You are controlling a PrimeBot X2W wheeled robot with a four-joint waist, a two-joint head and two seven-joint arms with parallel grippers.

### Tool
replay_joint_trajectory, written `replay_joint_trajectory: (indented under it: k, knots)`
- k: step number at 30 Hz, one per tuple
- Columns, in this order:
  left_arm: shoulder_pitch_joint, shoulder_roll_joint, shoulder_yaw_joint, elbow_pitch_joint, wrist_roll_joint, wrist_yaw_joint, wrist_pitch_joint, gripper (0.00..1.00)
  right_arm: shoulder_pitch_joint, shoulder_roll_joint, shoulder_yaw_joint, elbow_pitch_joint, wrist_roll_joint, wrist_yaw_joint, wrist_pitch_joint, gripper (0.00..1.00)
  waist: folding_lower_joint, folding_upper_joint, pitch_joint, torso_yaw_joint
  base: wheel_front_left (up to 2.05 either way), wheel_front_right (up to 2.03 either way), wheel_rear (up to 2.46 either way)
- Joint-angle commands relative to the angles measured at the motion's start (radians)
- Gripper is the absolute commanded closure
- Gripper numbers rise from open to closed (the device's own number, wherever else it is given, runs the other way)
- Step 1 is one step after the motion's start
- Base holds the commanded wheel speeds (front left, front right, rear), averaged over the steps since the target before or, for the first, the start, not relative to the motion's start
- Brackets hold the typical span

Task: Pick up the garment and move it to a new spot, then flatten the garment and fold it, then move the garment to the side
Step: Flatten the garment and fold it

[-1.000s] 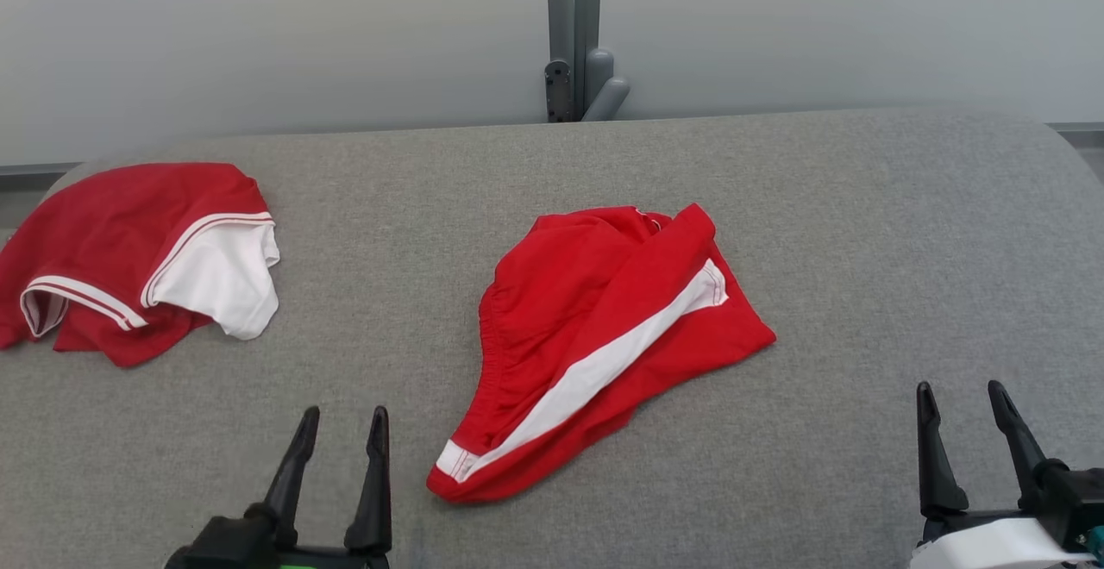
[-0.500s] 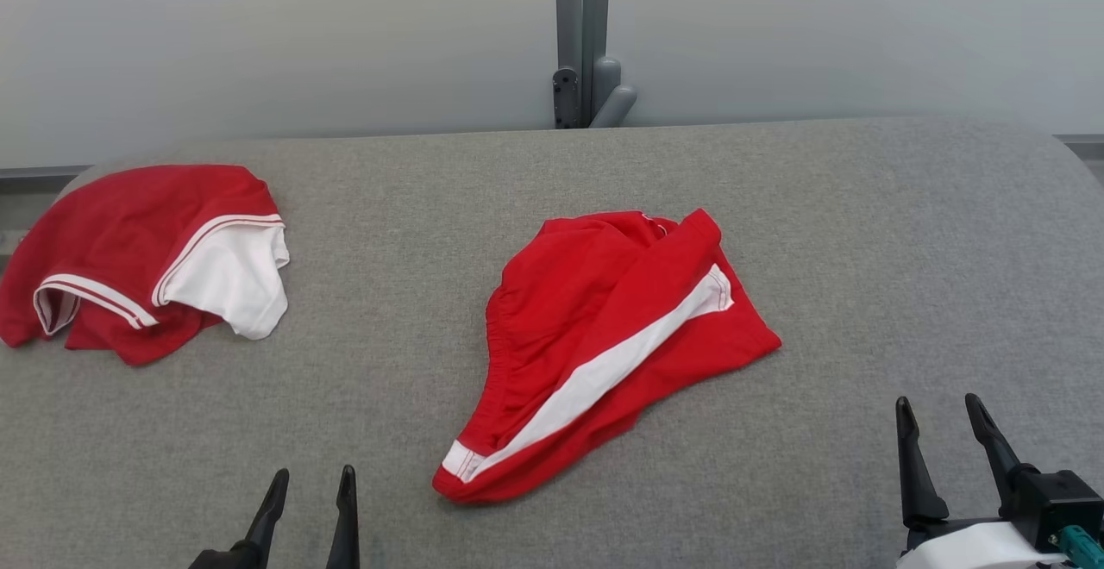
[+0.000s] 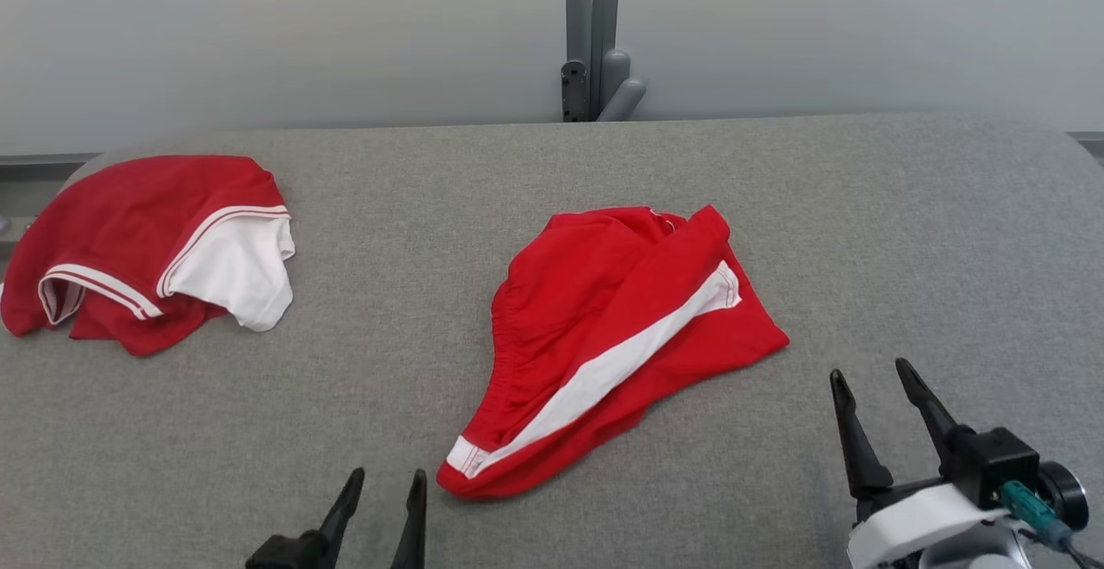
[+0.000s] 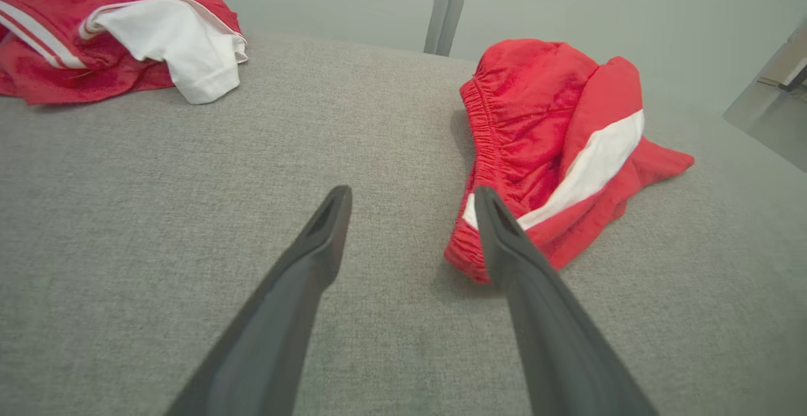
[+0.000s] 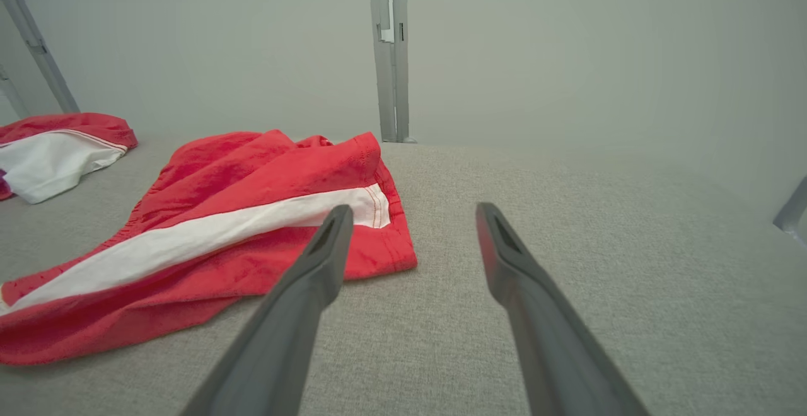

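The crumpled red garment (image 3: 604, 336) lies in the middle of the surface (image 3: 906, 233), with the left claw (image 3: 389, 474) released at its 7 o'clock and the right claw (image 3: 868, 368) released at its 4 o'clock, seemingly placed to lift opposite ends.

Soft, even, bright light with no glare. The red shorts (image 4: 548, 151) throw only a faint shadow at my left wrist frame's centre. Both wrist frames bend at their edges, and my jaws blur at bottom centre.
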Motion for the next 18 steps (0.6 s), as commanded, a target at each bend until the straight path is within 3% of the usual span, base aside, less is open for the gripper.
replay_joint_trajectory:
  k: [1, 8, 13, 18]
  knots:
    - [-0.039, 0.016, -0.026, 0.011, -0.016, -0.003, 0.000, 0.00, -0.036, -0.033, 0.020, 0.020, 0.008, -0.001, -0.003, 0.00, 0.0000, 0.0000, 0.011, 0.001, 0.00, 0.00, 0.00]
    - [-0.176, 0.029, -0.151, 0.016, -0.096, -0.003, 0.179, 0.00, -0.285, -0.166, 0.187, 0.203, 0.045, 0.000, 0.087, 0.00, 0.0000, 0.0000, 0.108, 0.029, 0.00, 0.00, 0.00]
    - [-0.241, 0.065, -0.234, -0.015, -0.161, -0.003, 0.332, 0.00, -0.450, -0.256, 0.337, 0.304, 0.114, -0.001, 0.175, 0.00, 0.0000, 0.0000, 0.166, 0.055, 0.00, 0.00, 0.00]
    - [-0.258, 0.108, -0.262, -0.075, -0.220, -0.003, 0.454, 0.00, -0.566, -0.337, 0.497, 0.375, 0.189, -0.001, 0.195, 0.00, 0.0000, 0.0000, 0.196, 0.074, 0.00, 0.00, 0.00]
